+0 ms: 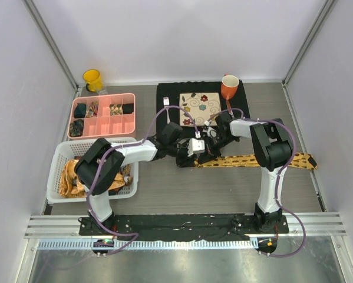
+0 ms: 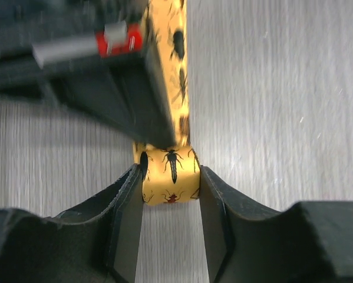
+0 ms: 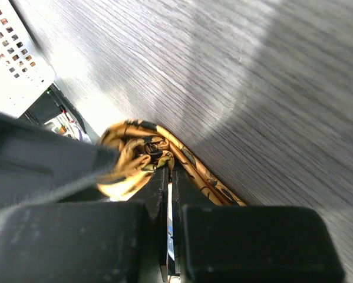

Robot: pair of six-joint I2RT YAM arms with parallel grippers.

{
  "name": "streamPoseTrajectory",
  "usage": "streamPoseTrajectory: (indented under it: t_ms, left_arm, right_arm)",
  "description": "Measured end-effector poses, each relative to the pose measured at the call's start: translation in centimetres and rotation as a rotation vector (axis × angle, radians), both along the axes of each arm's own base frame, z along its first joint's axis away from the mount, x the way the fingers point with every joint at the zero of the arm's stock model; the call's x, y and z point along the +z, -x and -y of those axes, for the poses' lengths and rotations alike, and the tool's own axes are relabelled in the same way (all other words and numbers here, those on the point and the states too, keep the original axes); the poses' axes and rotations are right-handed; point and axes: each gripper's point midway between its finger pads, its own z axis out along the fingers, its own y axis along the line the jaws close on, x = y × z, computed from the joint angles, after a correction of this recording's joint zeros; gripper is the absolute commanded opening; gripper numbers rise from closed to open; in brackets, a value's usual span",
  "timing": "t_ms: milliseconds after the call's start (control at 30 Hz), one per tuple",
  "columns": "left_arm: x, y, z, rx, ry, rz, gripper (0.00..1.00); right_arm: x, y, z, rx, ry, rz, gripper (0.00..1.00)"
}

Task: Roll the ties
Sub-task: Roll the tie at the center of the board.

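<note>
Tie (image 1: 264,160) flat on surface (image 1: 182,188), running from centre toward 3 o'clock, centre end rolled up. Left claw (image 2: 170,175) partly open, fingers pressed on both sides of roll. Right claw (image 3: 166,172) closed tight, tips at roll core; pinch on fabric unclear. More ties (image 1: 73,184) heaped in white basket (image 1: 57,154), 9 o'clock.

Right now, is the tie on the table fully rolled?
No, partly: one end of the tie is coiled, the rest lies flat.
</note>
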Motion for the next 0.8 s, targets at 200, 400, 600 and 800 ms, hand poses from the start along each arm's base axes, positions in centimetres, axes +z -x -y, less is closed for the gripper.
streamPoseTrajectory:
  t_ms: [200,400,600,800]
  left_arm:
    - [0.2,0.3,2.3,-0.008,0.004,-0.012,0.45]
    - [-0.4,-0.3,2.8,0.011,-0.016,-0.017,0.52]
    - [-1.4,-0.8,1.6,0.039,-0.05,-0.025,0.62]
    - [-2.5,-1.4,-0.6,0.061,-0.086,-0.048,0.63]
  right_arm:
    - [0.0,0.0,0.0,0.001,0.0,-0.002,0.01]
    - [0.0,0.1,0.0,0.001,0.002,-0.006,0.01]
    - [0.0,0.1,0.0,0.004,0.002,-0.003,0.01]
    - [0.0,0.0,0.1,0.003,0.003,-0.003,0.01]
